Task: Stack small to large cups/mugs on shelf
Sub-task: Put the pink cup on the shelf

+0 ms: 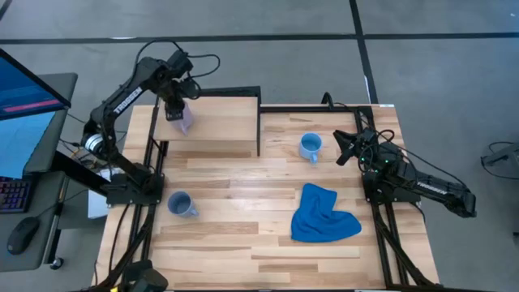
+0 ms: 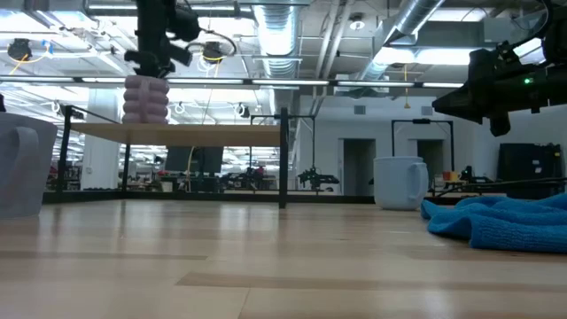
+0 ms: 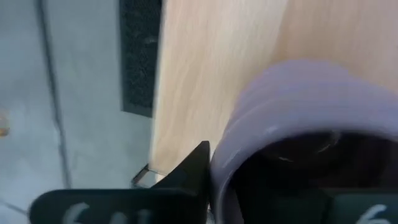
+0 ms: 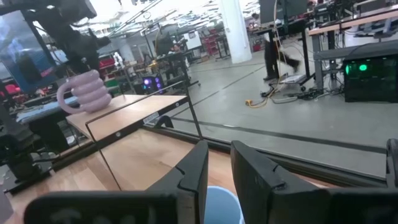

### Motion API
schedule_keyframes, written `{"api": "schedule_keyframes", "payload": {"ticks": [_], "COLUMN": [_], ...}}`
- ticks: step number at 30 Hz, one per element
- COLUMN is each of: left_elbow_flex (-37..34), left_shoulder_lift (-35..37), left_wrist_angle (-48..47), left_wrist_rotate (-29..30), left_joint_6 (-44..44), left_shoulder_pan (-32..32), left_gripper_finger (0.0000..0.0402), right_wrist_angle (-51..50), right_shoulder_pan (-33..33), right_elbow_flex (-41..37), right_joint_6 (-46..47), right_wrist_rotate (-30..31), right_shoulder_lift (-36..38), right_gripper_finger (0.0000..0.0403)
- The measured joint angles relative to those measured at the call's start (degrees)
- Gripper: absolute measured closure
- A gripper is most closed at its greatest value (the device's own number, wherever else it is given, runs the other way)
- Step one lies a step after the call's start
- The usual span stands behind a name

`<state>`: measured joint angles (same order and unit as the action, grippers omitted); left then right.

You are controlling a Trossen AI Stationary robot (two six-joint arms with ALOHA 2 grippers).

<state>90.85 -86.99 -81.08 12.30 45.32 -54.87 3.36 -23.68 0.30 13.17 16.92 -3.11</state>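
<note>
My left gripper is shut on the pale purple ribbed mug over the left end of the light-wood shelf. In the low view the mug has its base at the shelf top; I cannot tell whether it rests there. The bright light blue mug stands on the tabletop right of the shelf. The grey-blue mug stands near the table's left edge. My right gripper hangs just right of the light blue mug, narrowly open and empty. My left gripper pinches the purple mug's side wall at the rim, one finger outside and the other inside the hollow, where it is lost in the dark. The fingers come from above, pointing down. The mug is upright, its handle to the side.
A crumpled blue cloth lies on the table's right half, near the right arm. The shelf's black frame post stands at its right end. A monitor, keyboard and mouse are beyond the table's left edge.
</note>
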Motion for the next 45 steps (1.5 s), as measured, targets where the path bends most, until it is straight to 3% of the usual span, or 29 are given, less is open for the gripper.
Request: {"api": "schedule_keyframes", "payload": {"ticks": [5,14,33,39,45], "left_elbow_flex": [-0.1,0.3,1.6,1.6,1.6], "left_shoulder_lift": [-0.9,-2.9,-3.1,-3.0,-3.0], "left_wrist_angle": [-1.2,-0.5,1.6,2.5,2.4], "left_wrist_rotate": [0.0,0.8,2.7,8.7,7.8], "left_joint_6": [-0.3,1.4,2.7,-0.3,-0.7], "left_shoulder_pan": [0.1,0.6,3.2,4.8,4.7], "left_gripper_finger": [0.0338,0.0365,0.0345,0.0345,0.0345], "right_wrist_angle": [0.1,0.0,0.0,0.0,0.0], "right_shoulder_pan": [0.0,-0.1,-0.1,-0.1,-0.1], "right_elbow_flex": [0.0,0.0,0.0,0.0,0.0], "right_joint_6": [-0.1,-0.1,-0.1,0.0,0.0], "right_wrist_rotate": [0.1,0.2,0.3,0.3,0.3], "right_shoulder_lift": [0.0,0.0,0.0,0.0,0.0], "right_gripper_finger": [0.0310,0.0310,0.0310,0.0310,0.0310]}}
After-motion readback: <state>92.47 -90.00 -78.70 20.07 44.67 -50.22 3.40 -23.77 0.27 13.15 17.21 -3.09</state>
